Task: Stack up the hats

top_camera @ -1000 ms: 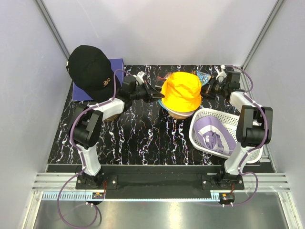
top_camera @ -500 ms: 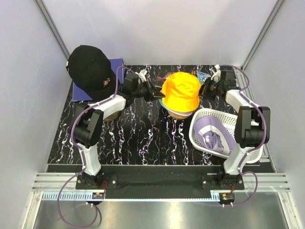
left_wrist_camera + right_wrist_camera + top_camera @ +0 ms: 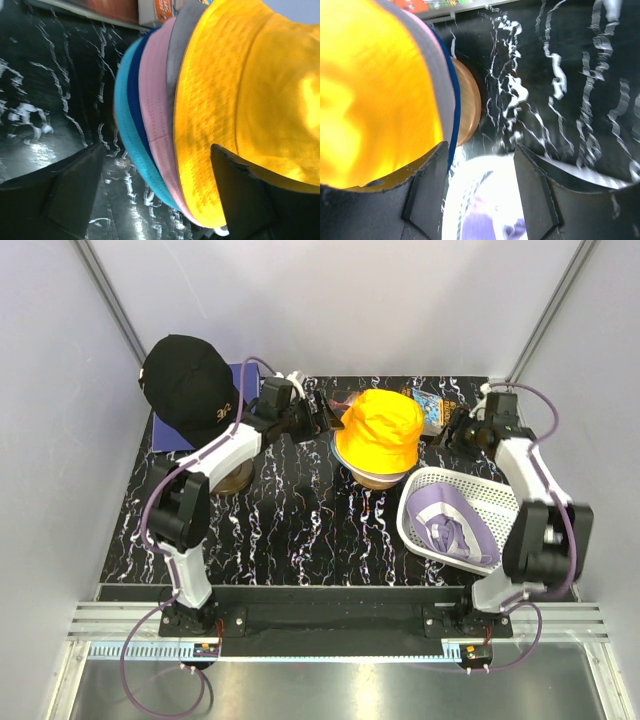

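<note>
An orange bucket hat [image 3: 378, 432] tops a stack of hats at the table's middle back. In the left wrist view its brim [image 3: 210, 125] lies over grey, pink [image 3: 152, 110], blue and teal [image 3: 122, 115] brims. My left gripper [image 3: 325, 412] is open at the stack's left side, and the brims' edges [image 3: 165, 190] stand loose between its fingers. My right gripper [image 3: 452, 430] is open just right of the stack, with nothing between its fingers [image 3: 427, 190]. A black baseball cap [image 3: 190, 380] sits at the back left. A lavender hat [image 3: 455, 525] lies in the white basket [image 3: 418, 483].
The basket stands at the right front, close under my right arm. A blue mat [image 3: 246, 374] lies under the black cap. A colourful packet [image 3: 432, 405] lies behind the stack. A brown round stand [image 3: 470, 102] shows beneath the stacked hats.
Both grippers have gone from shut on the orange hat's brim to open. My right gripper has drawn back to the right, and my left has shifted slightly toward the back.
</note>
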